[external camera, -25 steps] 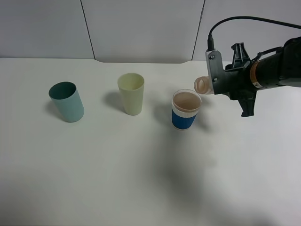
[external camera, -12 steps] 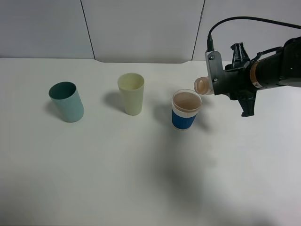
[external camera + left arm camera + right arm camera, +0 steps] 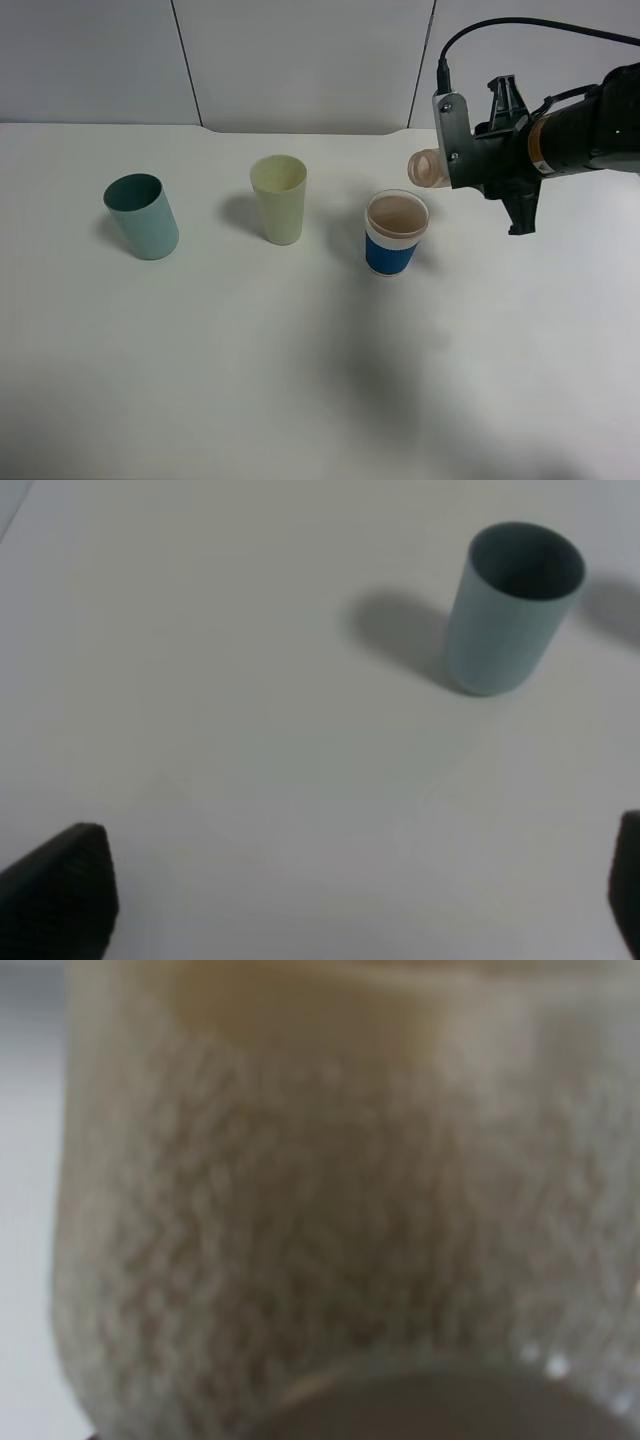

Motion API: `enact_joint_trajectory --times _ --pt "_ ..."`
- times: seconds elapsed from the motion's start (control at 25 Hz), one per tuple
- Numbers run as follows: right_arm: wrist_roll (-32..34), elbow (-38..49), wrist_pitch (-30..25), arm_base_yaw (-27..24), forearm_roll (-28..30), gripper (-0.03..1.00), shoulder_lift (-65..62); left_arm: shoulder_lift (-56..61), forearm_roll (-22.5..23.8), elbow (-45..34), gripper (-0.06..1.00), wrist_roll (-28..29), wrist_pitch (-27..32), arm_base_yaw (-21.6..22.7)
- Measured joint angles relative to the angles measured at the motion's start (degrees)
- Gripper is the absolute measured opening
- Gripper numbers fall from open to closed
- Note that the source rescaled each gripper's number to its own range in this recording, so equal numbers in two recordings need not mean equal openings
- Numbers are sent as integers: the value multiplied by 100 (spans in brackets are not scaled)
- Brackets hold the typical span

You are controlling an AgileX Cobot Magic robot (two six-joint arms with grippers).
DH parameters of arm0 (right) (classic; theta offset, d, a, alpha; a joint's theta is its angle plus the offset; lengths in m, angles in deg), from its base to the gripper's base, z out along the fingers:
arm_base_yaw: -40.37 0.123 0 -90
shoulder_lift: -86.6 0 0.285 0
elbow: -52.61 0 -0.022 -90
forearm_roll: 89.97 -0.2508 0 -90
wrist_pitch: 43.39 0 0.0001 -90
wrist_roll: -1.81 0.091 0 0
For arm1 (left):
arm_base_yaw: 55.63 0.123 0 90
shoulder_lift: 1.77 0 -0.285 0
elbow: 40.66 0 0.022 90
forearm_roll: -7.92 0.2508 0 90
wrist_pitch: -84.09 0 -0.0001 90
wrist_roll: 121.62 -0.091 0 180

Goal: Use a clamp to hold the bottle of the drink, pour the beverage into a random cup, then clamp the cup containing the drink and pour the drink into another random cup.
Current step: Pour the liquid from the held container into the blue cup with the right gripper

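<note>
R gripper (image 3: pixel 462 170) w/ bottle (image 3: pixel 425 168); yellow cup (image 3: pixel 279 198) apart.

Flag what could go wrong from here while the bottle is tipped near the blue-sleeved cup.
1. The bottle lies sideways in the right gripper, its mouth seemingly just off the blue-sleeved cup; leftover drink could drip onto the table.
2. That cup looks well filled, so a hurried tilt may slop it.
3. The teal cup stands beyond the pale yellow-green cup; the carry could clip it.
</note>
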Motion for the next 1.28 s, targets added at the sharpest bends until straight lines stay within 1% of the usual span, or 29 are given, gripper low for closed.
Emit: enact_joint_trajectory --times 0.32,0.64,0.8,1.08,1.12,1.16,1.28 --pt "0 0 -13 157 0 2 0 0 0 0 100 0 0 0" --pt "-5 -82 -192 235 0 2 0 0 0 0 100 0 0 0" --pt "-5 -183 -319 356 0 2 104 0 0 0 100 0 0 0" --pt "-12 -183 -365 390 0 2 186 0 0 0 100 0 0 0" --pt "-13 -183 -396 390 0 2 187 0 0 0 100 0 0 0" --pt "-111 -183 -588 390 18 2 187 0 0 0 100 0 0 0" --pt "-158 -183 -646 390 98 2 187 0 0 0 100 0 0 0"
